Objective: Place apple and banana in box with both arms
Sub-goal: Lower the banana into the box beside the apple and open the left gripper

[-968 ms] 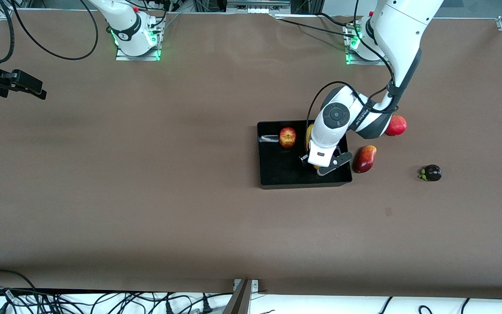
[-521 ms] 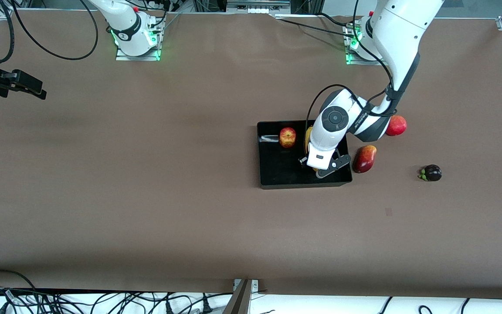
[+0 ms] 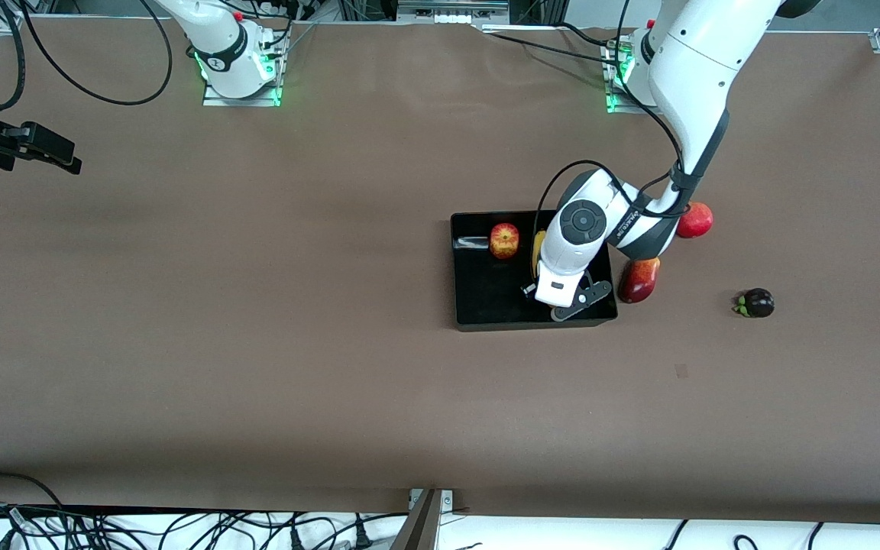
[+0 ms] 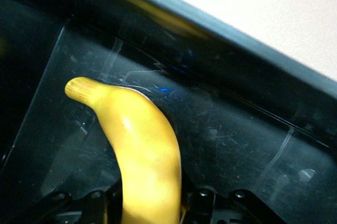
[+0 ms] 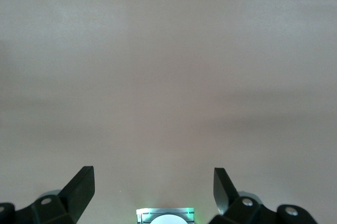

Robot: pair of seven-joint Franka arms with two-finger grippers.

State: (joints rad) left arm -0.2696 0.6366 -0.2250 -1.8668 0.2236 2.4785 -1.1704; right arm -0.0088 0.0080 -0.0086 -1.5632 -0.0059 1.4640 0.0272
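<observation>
The black box [image 3: 486, 302] lies mid-table, toward the left arm's end. Inside it, by the wall farthest from the front camera, sits the red-and-yellow apple [image 3: 503, 241]. My left gripper [image 3: 548, 299] is low inside the box, shut on the yellow banana [image 3: 538, 252], most of which is hidden under the wrist. In the left wrist view the banana [image 4: 142, 145] runs out from between the left gripper's [image 4: 152, 205] fingers, its tip just over the box floor [image 4: 242, 139]. My right gripper [image 3: 66, 158] waits open at the right arm's end. The right wrist view shows the right gripper [image 5: 152, 187] empty over bare table.
Beside the box, toward the left arm's end, lies an oblong red-and-yellow fruit [image 3: 638, 280]. A round red fruit [image 3: 697, 220] sits by the left forearm. A dark purple fruit [image 3: 757, 303] lies farther out. Cables run along the table's near edge.
The left arm has sunk lower into the box with the banana, its hand shifting slightly toward the front camera. The right arm has not moved.
</observation>
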